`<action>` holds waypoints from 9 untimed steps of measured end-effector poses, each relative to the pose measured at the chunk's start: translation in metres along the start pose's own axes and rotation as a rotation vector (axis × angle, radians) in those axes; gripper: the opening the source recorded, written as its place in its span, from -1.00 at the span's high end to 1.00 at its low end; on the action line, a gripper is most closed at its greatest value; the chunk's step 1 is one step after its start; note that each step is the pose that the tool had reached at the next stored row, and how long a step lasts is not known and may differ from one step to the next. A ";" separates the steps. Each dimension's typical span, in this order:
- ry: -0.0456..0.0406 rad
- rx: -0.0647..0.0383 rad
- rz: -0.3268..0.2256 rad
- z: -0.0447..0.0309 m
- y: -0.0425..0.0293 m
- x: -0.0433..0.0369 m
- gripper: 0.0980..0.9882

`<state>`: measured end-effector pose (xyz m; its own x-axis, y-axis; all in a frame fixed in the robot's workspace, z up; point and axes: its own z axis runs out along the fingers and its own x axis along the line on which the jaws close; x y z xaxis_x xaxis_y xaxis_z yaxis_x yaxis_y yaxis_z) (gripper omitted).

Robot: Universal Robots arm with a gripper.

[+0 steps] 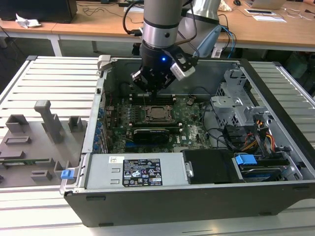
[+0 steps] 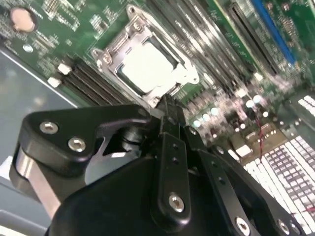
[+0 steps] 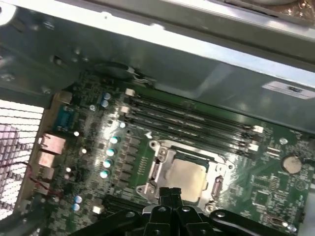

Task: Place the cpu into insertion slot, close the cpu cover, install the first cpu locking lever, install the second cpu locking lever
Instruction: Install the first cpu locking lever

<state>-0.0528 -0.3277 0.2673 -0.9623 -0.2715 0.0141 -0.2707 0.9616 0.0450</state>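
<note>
Gripper: the gripper (image 1: 153, 91) hangs inside the open computer case (image 1: 147, 201), low over the motherboard (image 1: 193, 124)
Fingers: clenched tip to tip with nothing between them in both wrist views (image 2: 171, 114), the tips just over one edge of the socket frame; whether they touch it I cannot tell
Cpu: the cpu (image 3: 186, 179) lies flat in the insertion slot (image 3: 156, 168), silver top up, square to its surround
Cpu cover: the cpu cover (image 2: 188, 73) lies down around the chip, its window framing the metal top
Locking levers: too thin to pick out; latched or loose, I cannot tell
Neighbours: the memory slots (image 3: 187, 115) run just beside the socket, between it and the case wall
Setting: the case sits on a slatted desk (image 1: 54, 78)
Risk, slipping: closed tips give a narrow point of contact, so a push on the frame edge could skid off and scrape the board or nearby parts
Risk, pressure: if the chip is not fully seated, force on the cover could bend the socket pins
Risk, clearance: the wide body sits near the case wall and could knock it on a sideways move
</note>
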 end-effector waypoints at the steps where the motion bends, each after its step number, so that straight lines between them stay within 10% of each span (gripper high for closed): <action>1: 0.0000 0.000 0.001 0.0001 0.0007 0.0023 0.98; 9: -0.0026 -0.001 0.058 0.0007 0.0024 0.0086 0.98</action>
<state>-0.0618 -0.3276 0.2668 -0.9765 -0.2151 0.0142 -0.2143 0.9757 0.0452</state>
